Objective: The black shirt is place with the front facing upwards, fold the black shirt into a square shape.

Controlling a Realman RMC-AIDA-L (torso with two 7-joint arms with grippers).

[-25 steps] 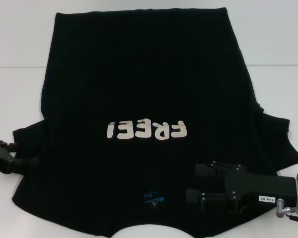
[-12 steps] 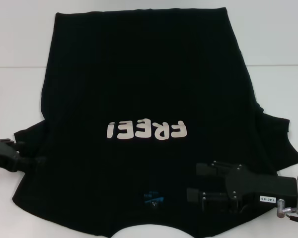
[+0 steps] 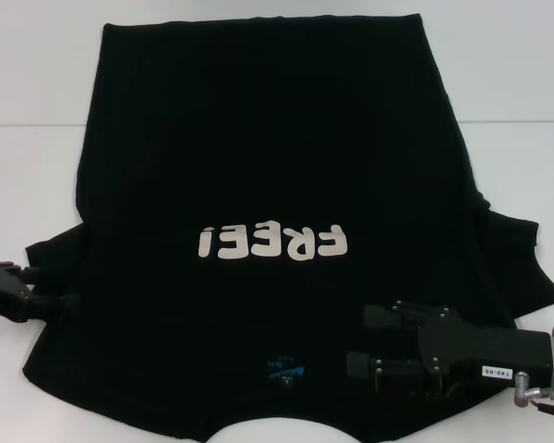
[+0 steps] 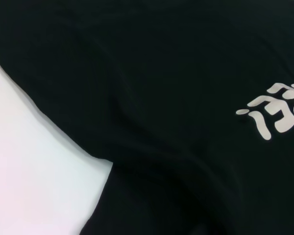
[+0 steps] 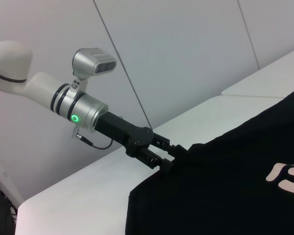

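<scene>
1. One black shirt (image 3: 268,185) lies spread flat on the white table (image 3: 28,138), front side up, its hem toward the far edge and its collar at the near edge, close to the robot
2. One line of white block letters (image 3: 272,243) runs across the chest; seen from the head camera it reads upside down. One small blue neck label (image 3: 284,371) sits just inside the collar
3. Two short sleeves stick out, one on each side, both lying flat on the table
4. There are two grippers. The left gripper (image 3: 51,293) is at the edge of the left sleeve, its black fingers (image 5: 167,155) touching the cloth there. From the right wrist camera the fingers are set wide open at the sleeve's edge, and they don't pinch it
5. The right gripper (image 3: 369,340) is raised over the shirt near the right shoulder, beside the collar, its two fingers spread apart with cloth showing between them, holding nothing
</scene>
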